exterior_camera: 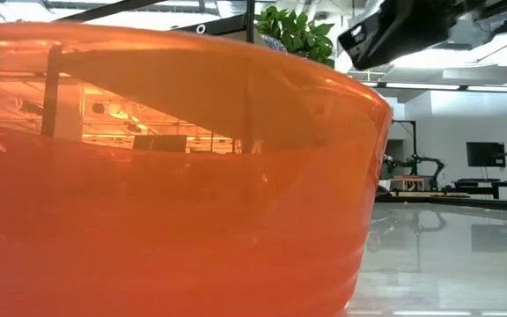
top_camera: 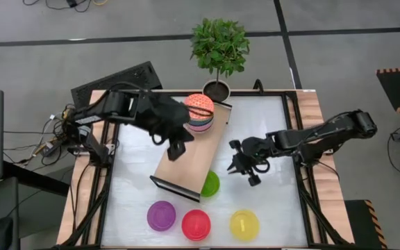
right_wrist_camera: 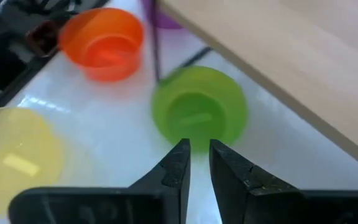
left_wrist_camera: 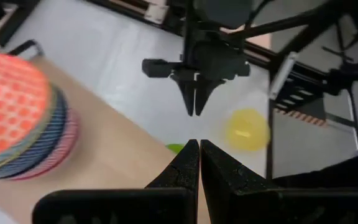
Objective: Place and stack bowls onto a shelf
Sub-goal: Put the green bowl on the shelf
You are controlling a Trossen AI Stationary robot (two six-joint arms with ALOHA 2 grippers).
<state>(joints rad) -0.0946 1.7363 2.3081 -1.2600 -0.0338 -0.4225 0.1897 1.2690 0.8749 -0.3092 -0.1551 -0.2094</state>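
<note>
Right gripper [right_wrist_camera: 199, 163] (jaws narrowly parted, empty) hovers beside the green bowl [right_wrist_camera: 199, 114] at the shelf [right_wrist_camera: 303, 68] edge.

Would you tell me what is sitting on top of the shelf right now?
On the shelf stands one stack of patterned bowls at its far end, a red-white one uppermost. The left gripper hangs above the board, hiding part of it. How many bowls the stack holds cannot be counted.
</note>
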